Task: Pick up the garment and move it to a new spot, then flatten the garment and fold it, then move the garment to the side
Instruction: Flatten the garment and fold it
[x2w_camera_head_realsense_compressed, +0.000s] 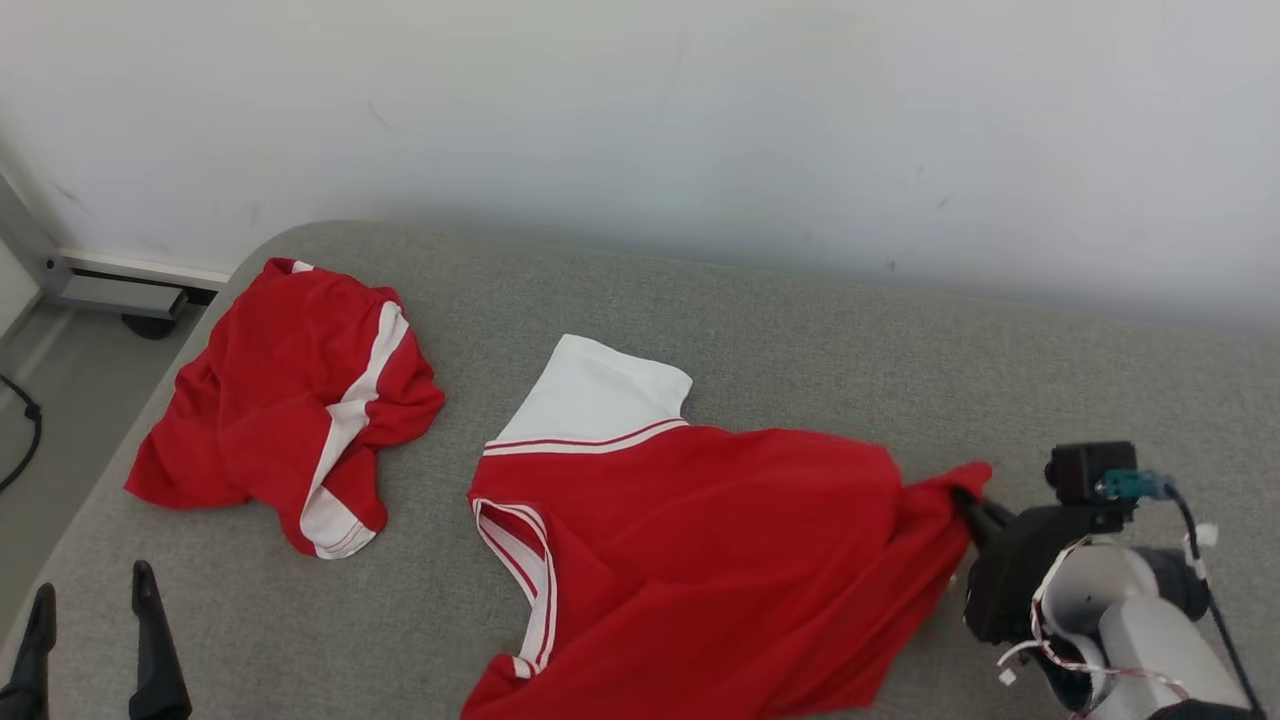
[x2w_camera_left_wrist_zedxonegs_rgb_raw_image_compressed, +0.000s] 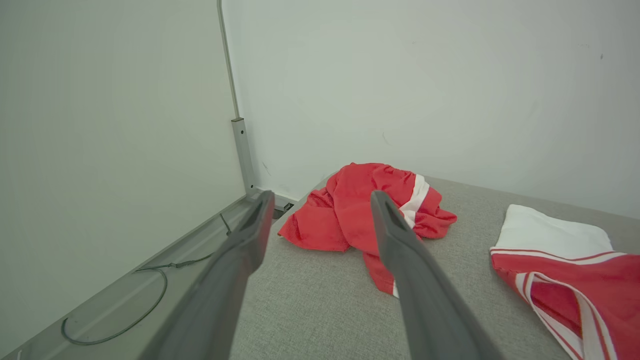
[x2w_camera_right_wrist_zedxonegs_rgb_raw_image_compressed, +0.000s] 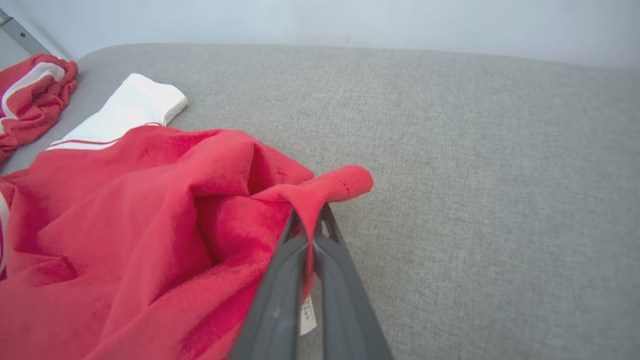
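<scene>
red jersey (x2w_camera_head_realsense_compressed: 700, 570) is lying spread out near-centre on the grey padded surface (x2w_camera_head_realsense_compressed: 800, 320) and running off the near edge of the head view. Its white sleeve (x2w_camera_head_realsense_compressed: 600, 395) is pointing toward the far side, and the white-trimmed neck opening (x2w_camera_head_realsense_compressed: 525, 560) is facing left. The jersey's right edge is bunching up into a peak.

right gripper (x2w_camera_head_realsense_compressed: 968, 497) is pinching that peak, jaws closed on the red cloth. In the right wrist view a fold of hem is poking out past the fingers (x2w_camera_right_wrist_zedxonegs_rgb_raw_image_compressed: 280, 290), with a white label (x2w_camera_right_wrist_zedxonegs_rgb_raw_image_compressed: 308, 315) hanging between them.

crumpled red-and-white garment (x2w_camera_head_realsense_compressed: 290, 410) is sitting far-left on the same surface, apart from the jersey.

left gripper (x2w_camera_head_realsense_compressed: 94, 580) is hovering at the near-left corner, jaws wide apart and gripping nothing. In the left wrist view it is aiming toward that crumpled garment.

white wall (x2w_camera_head_realsense_compressed: 700, 120) is running along the far side. A metal frame post (x2w_camera_head_realsense_compressed: 100, 290) and a black cable (x2w_camera_head_realsense_compressed: 25, 430) are sitting on the floor off the left edge.
</scene>
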